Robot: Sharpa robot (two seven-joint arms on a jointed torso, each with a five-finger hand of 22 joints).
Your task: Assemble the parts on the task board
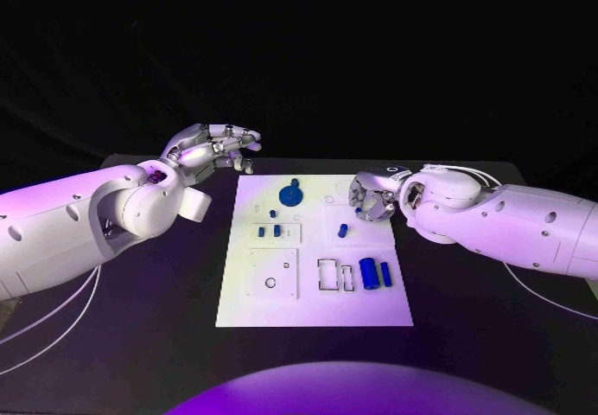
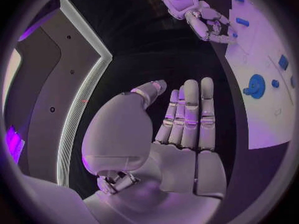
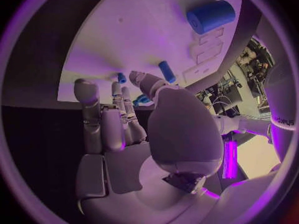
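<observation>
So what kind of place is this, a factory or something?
More likely a robot lab or demo bench: a black table against a dark backdrop, one white task board with small blue parts, and cluttered equipment in the right wrist view.

A black table [image 1: 149,346] fills the lower part of the head view under violet light. Behind it, black backdrop covers the upper frame. The left wrist view shows a grey panel [image 2: 44,69] edged by a pale strip [image 2: 84,102].

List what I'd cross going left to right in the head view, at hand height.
Left hand → white task board with the round blue part near its far edge → right hand.
</observation>
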